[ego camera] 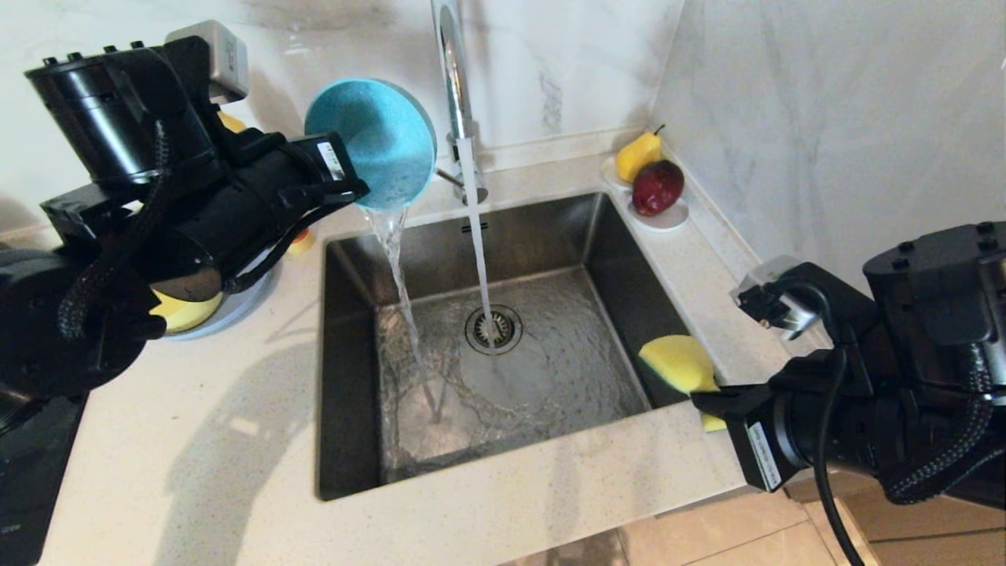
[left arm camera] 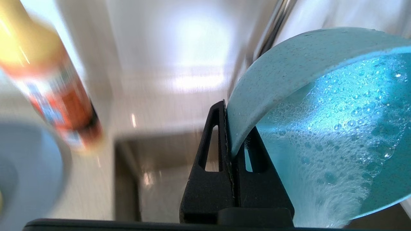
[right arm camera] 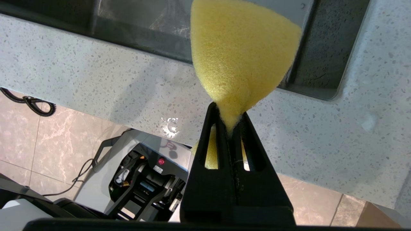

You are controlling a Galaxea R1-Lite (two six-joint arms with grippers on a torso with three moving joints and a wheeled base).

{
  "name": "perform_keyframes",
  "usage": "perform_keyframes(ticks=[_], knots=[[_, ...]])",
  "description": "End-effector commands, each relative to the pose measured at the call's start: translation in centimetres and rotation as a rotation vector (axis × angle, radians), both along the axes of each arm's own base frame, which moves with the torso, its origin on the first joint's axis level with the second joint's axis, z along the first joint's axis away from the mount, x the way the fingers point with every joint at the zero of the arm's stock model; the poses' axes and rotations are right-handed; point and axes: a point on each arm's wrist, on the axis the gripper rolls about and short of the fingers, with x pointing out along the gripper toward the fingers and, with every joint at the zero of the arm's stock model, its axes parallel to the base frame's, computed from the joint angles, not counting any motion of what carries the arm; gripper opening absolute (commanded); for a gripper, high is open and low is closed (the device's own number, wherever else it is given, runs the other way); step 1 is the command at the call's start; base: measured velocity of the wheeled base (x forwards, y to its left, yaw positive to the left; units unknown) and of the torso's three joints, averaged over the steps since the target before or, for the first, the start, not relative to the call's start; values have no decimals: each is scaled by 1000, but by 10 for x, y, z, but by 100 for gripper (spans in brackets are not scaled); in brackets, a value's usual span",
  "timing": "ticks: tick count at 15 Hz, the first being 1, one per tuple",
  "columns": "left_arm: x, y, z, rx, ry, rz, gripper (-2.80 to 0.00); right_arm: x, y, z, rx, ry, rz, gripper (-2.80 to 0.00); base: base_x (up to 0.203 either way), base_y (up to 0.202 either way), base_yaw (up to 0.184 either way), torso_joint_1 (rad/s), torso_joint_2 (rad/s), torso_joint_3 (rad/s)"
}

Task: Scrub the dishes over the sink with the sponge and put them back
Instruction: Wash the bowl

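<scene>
The sink [ego camera: 354, 377] is brushed steel, wet and dully reflective; the faucet [ego camera: 452, 63] is polished chrome. The teal bowl [ego camera: 377, 141] looks matt, speckled and beaded with suds. The sponge [right arm camera: 240, 51] is porous yellow foam. The tabletop [ego camera: 196, 440] is smooth speckled stone.

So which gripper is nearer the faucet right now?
Left. The left gripper holds the teal bowl tipped just beside the faucet, pouring into the sink. The right gripper grips the sponge at the sink's near right corner.
</scene>
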Motion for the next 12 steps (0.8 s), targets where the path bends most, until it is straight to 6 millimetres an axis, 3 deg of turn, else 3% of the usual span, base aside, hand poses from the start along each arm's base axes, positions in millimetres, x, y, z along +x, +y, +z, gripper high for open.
perform_keyframes(ticks=[1, 12], knots=[[0, 0, -6, 30, -83, 18, -280, 2, 2, -2, -5, 6, -1, -280, 0, 0, 0, 0, 0, 0], [-18, 7, 6, 79, -367, 55, -280, -1, -1, 3, 8, -6, 0, -280, 0, 0, 0, 0, 0, 0]])
